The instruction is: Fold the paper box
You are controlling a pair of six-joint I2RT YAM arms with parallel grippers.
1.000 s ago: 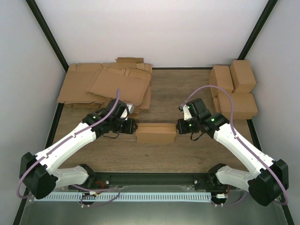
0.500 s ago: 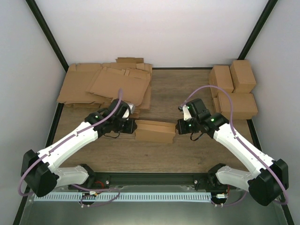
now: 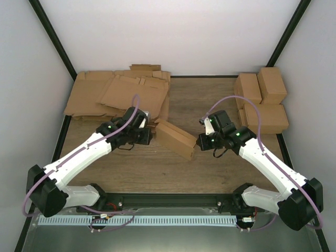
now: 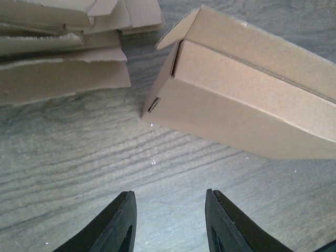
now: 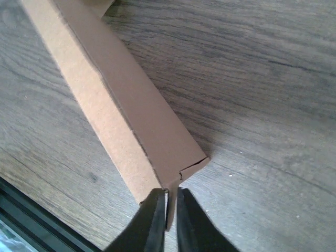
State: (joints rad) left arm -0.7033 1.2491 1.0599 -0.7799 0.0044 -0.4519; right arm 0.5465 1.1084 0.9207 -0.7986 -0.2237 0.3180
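The paper box (image 3: 176,139) lies skewed on the wood-grain table (image 3: 205,100), white walls (image 3: 173,37) beyond. Near it the left gripper (image 4: 169,195) gapes empty; the right gripper (image 5: 171,194) pinches its end flap.

paper box (image 3: 176,139): plain brown cardboard, no print; cut edges paler tan.
flat cardboard sheets (image 3: 118,94): same plain brown.
folded boxes (image 3: 262,100): brown, unmarked.
bench (image 3: 210,100): grey-brown wood grain, darker streaks.
left arm (image 3: 84,155), right arm (image 3: 268,160): white shells, black joints; small green light on each.
cables (image 3: 231,100): purple.
left end effector (image 4: 168,210), right end effector (image 5: 168,202): black fingers.
walls (image 3: 168,37): pale grey-white.
frame posts (image 3: 54,39): black.
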